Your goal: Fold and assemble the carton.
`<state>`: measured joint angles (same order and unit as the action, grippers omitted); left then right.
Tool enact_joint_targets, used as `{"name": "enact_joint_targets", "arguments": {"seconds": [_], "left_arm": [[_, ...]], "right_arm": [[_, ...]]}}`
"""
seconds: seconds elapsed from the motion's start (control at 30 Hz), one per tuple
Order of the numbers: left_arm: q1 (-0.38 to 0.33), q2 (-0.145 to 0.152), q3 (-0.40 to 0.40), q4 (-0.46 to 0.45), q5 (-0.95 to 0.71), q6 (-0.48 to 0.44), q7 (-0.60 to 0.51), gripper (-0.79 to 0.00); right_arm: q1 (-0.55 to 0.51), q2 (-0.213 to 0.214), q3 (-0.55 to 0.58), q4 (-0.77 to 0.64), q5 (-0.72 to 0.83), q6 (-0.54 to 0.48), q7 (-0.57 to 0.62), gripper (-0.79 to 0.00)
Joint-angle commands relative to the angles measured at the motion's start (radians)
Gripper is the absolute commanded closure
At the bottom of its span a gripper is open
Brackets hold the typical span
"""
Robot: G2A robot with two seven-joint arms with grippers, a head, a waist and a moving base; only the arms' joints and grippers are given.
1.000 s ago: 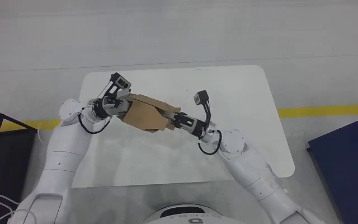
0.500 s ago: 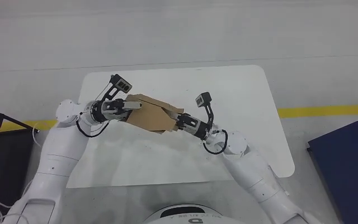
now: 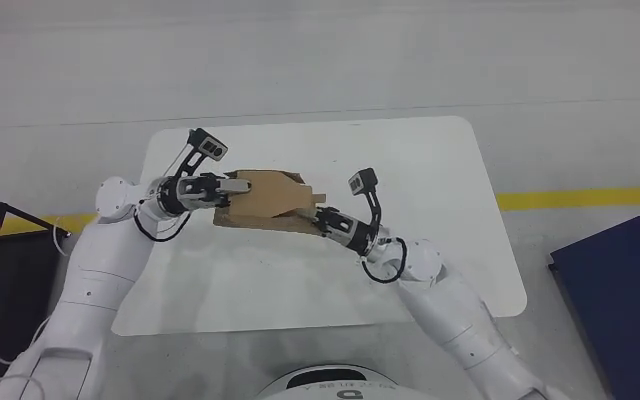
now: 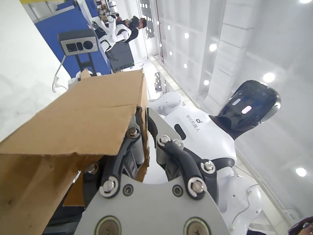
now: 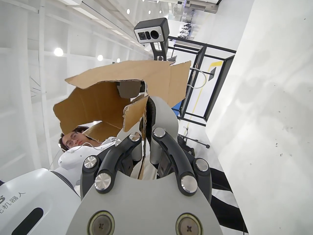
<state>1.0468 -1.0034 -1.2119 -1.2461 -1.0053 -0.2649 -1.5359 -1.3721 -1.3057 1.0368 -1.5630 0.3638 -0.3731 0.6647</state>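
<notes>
A brown cardboard carton is held up over the white table between both arms. My left gripper is shut on the carton's left edge; in the left wrist view its fingers pinch a torn cardboard wall of the carton. My right gripper is shut on a flap at the carton's right end; in the right wrist view the carton opens toward the camera, its inside showing, with a flap edge clamped between the fingers.
The table's front edge lies near the robot. A yellow floor line runs to the right, a dark blue object sits at the far right, and a black object stands at the left.
Both arms have shifted the carton slightly left and rotated it, so it lies more level, with its top face wider toward the camera. My right grip has held; my left gripper has just closed.
</notes>
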Motion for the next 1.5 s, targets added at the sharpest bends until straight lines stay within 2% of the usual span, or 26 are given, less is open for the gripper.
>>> {"name": "enact_joint_targets", "arguments": {"seconds": [0.0,0.3,0.5,0.6,0.83,1.0,1.07,1.1,1.2,1.47], "left_arm": [[-0.001,-0.005,0.005,0.026,-0.047,0.004,0.000,0.000],[-0.010,-0.039,0.019,0.172,-0.327,0.085,0.000,0.000],[-0.033,-0.066,0.040,0.186,-0.479,0.199,0.000,0.000],[-0.046,-0.072,0.052,0.189,-0.446,0.188,0.000,0.000],[-0.045,-0.072,0.052,0.185,-0.448,0.191,0.005,0.000],[-0.013,-0.087,0.066,0.123,-0.565,0.345,0.045,0.000],[-0.005,-0.104,0.104,0.117,-0.655,0.470,0.065,0.000],[-0.011,-0.110,0.120,0.119,-0.667,0.502,0.088,0.000],[-0.025,-0.127,0.166,0.127,-0.653,0.547,0.131,0.000],[-0.057,-0.168,0.241,0.144,-0.613,0.536,0.164,0.000]], "right_arm": [[-0.009,0.001,0.006,-0.012,0.011,-0.010,-0.007,-0.785],[-0.064,0.006,0.050,-0.085,0.064,-0.121,-0.052,-0.785],[-0.111,0.013,0.112,-0.078,0.056,-0.144,-0.135,-0.785],[-0.134,0.017,0.139,-0.103,-0.082,-0.093,-0.246,-0.785],[-0.146,0.017,0.141,-0.124,-0.060,-0.086,-0.253,-0.785],[-0.119,0.013,0.137,-0.079,-0.114,-0.037,-0.315,-0.785],[-0.075,0.007,0.109,-0.058,-0.165,-0.025,-0.339,-0.785],[-0.060,0.003,0.097,-0.056,-0.165,-0.032,-0.344,-0.785],[-0.027,-0.003,0.083,-0.064,-0.197,-0.047,-0.370,-0.785],[-0.016,-0.006,0.059,-0.142,-0.290,-0.028,-0.385,-0.785]]}}
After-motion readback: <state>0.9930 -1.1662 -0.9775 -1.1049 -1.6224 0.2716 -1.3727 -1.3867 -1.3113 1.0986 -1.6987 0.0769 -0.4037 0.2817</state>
